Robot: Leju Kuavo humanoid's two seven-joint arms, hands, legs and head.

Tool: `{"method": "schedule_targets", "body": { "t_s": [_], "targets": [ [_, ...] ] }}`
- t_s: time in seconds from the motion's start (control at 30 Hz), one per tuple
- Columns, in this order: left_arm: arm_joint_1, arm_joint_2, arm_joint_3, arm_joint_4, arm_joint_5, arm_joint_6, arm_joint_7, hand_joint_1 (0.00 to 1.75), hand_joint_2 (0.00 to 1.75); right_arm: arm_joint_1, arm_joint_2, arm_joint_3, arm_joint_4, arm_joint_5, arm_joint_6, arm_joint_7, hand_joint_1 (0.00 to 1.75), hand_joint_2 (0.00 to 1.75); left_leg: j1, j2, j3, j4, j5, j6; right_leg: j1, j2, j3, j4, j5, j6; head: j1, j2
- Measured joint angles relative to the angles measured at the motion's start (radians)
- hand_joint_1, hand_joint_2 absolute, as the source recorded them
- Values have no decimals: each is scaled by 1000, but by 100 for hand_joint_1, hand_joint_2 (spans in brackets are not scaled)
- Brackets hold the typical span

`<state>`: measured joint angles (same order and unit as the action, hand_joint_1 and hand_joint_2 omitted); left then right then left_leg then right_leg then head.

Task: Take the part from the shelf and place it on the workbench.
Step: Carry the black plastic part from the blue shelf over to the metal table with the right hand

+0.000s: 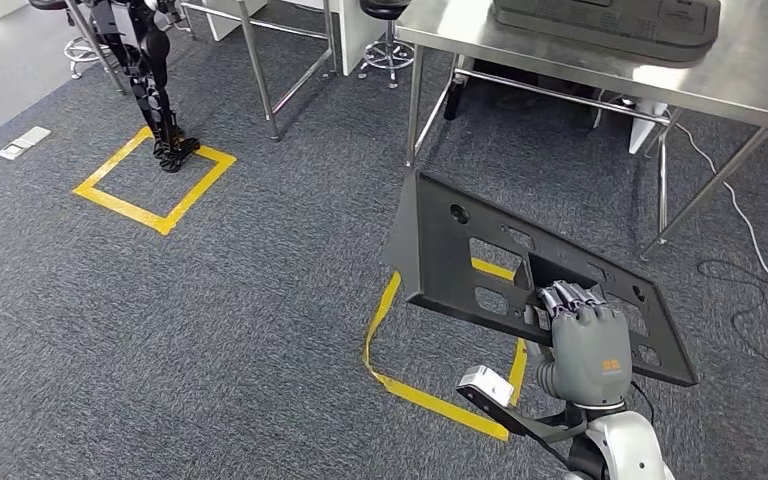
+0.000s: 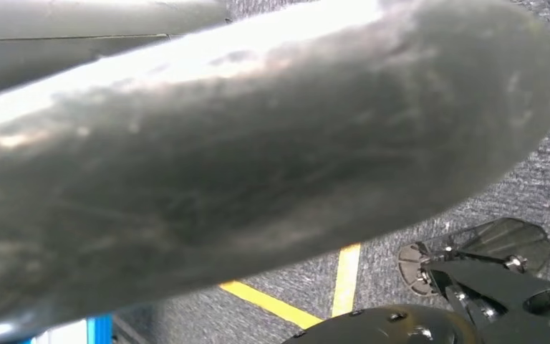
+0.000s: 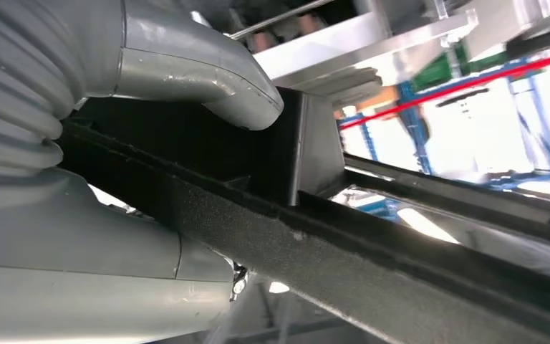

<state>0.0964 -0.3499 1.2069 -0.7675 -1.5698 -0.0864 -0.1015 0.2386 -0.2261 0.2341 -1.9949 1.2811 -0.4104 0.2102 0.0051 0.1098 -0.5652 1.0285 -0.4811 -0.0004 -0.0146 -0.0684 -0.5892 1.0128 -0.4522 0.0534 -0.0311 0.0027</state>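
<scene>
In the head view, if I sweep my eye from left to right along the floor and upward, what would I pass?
Yellow taped square with another robot's legs standing at it → black part → right hand gripping it → steel workbench.

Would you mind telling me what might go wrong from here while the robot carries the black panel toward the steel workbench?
1. The right hand alone grips the black part near the middle of one long edge; the long part tilts and could twist loose.
2. The part's far corner could strike the workbench edge or leg as it approaches.
3. Another black panel already lies on the workbench, so free room looks limited.
</scene>
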Motion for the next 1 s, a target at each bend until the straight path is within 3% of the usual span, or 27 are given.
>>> {"method": "schedule_targets", "body": {
  "t_s": [0.03, 0.1, 0.17, 0.2, 0.23, 0.27, 0.3, 0.33, 0.4, 0.47, 0.53, 0.6, 0.67, 0.7, 0.77, 0.8, 0.83, 0.9, 0.93, 1.0],
  "targets": [
    [-1, 0, 0, 0, 0, 0, 1, 0, 0, 2, 0, 0, 0, 0, 0, 0, 175, 175, 2, 8, 5, -1, -3, -6, -2, 14, 0, -1, 3, -8, -1, 0],
    [-2, 0, -1, 0, 0, -1, 3, 0, 0, 6, 1, 0, -1, 0, -1, 0, 175, 175, 7, -22, 0, 33, -33, -16, -10, 40, 6, -5, 7, -21, -4, 0],
    [-1, 1, -1, 0, 0, -2, 4, 0, 0, 8, 2, 0, -2, -1, -2, 0, 175, 175, 11, -82, -46, 146, -100, -21, -15, 63, 11, -6, 9, -32, -8, 0],
    [-1, 1, -1, 0, 0, -2, 5, 0, 0, 8, 2, 0, -2, -2, -2, 0, 175, 175, 11, -100, -79, 215, -131, -21, -14, 75, 11, -6, 10, -35, -8, 0],
    [0, 1, -1, 0, 0, -2, 5, 0, 0, 8, 3, 0, -1, -2, -2, -1, 175, 175, 10, -109, -105, 268, -148, -22, -13, 90, 11, -5, 9, -37, -7, 0],
    [1, 1, -1, 0, 0, -2, 6, 0, 0, 9, 3, 0, 0, -3, -2, -1, 175, 175, 11, -113, -119, 289, -145, -22, -12, 105, 12, -5, 9, -37, -7, 0],
    [1, 1, -1, 0, 0, -2, 6, 0, 0, 10, 3, 0, 0, -4, -2, -2, 175, 175, 11, -114, -112, 269, -121, -21, -12, 121, 14, -4, 9, -36, -7, 0],
    [1, 1, -1, 0, 0, -2, 6, 0, 0, 10, 4, 0, 1, -4, -2, -2, 175, 175, 13, -120, -89, 214, -84, -20, -13, 136, 15, -3, 9, -36, -7, 0],
    [1, 1, -1, 0, 0, -2, 6, 0, 0, 10, 6, 0, 1, -5, -2, -2, 175, 175, 20, -159, -32, 81, -22, -18, -13, 163, 14, 2, 6, -31, -7, 0],
    [0, 1, -2, 0, 0, -2, 6, 0, 0, 11, 7, 0, 1, -5, -2, -2, 175, 175, 20, -185, -7, 19, -6, -14, -12, 183, 6, 4, 5, -18, -6, 0],
    [-2, 0, -2, 0, 0, -1, 6, 0, 0, 14, 7, 0, 1, -5, -3, -3, 175, 175, 15, -167, -5, 13, -3, -2, -14, 201, -5, -1, 10, -4, -6, 0],
    [-3, 0, -3, 0, 0, 0, 6, 0, 0, 16, 7, 0, 1, -5, -3, -3, 175, 175, 14, -145, -4, 4, 3, 15, -12, 172, -27, 25, -2, 1, -3, 0],
    [-2, 0, -3, 0, 0, 0, 5, 0, 0, 14, 7, 0, 1, -6, -4, -3, 175, 175, 13, -121, -4, 0, 6, 27, -8, 110, -80, 127, -47, -6, 0, 0],
    [-1, 0, -3, 0, 0, 0, 5, 0, 0, 12, 7, 0, 1, -6, -4, -3, 175, 175, 11, -108, -4, 0, 5, 30, -7, 92, -115, 196, -75, -8, 2, 0],
    [-1, 0, -3, 0, 0, 0, 5, 0, 0, 12, 8, 0, 3, -9, -4, -3, 175, 175, 9, -85, -5, 0, 3, 31, -8, 80, -157, 280, -99, -4, 2, 0],
    [-2, 0, -3, 0, 0, 0, 5, 0, 0, 12, 8, 0, 4, -11, -4, -3, 175, 175, 9, -76, -4, 0, 2, 31, -9, 77, -150, 268, -90, 4, 2, 0],
    [-2, 0, -3, 0, 0, 0, 5, 0, 0, 12, 8, 0, 4, -13, -4, -3, 175, 175, 10, -69, -3, 0, 1, 29, -10, 73, -121, 216, -68, 12, 2, 0],
    [-4, -1, -3, 0, 0, 1, 5, 0, 0, 11, 8, -1, 5, -14, -5, -3, 175, 175, 7, -60, 0, 0, -3, 23, -8, 57, -37, 70, -21, 21, 2, 0],
    [-5, 0, -3, 0, 0, 1, 5, 0, 0, 11, 8, -1, 6, -14, -6, -4, 175, 175, 5, -58, 1, 0, -4, 18, -6, 51, -8, 21, -7, 18, 1, 0],
    [-7, 0, -3, 0, 0, 2, 5, 0, 0, 11, 9, -1, 7, -14, -8, -5, 175, 175, 1, -55, 5, -2, -5, 8, 1, 50, 8, -3, 1, 3, 0, 0]
  ]
}}
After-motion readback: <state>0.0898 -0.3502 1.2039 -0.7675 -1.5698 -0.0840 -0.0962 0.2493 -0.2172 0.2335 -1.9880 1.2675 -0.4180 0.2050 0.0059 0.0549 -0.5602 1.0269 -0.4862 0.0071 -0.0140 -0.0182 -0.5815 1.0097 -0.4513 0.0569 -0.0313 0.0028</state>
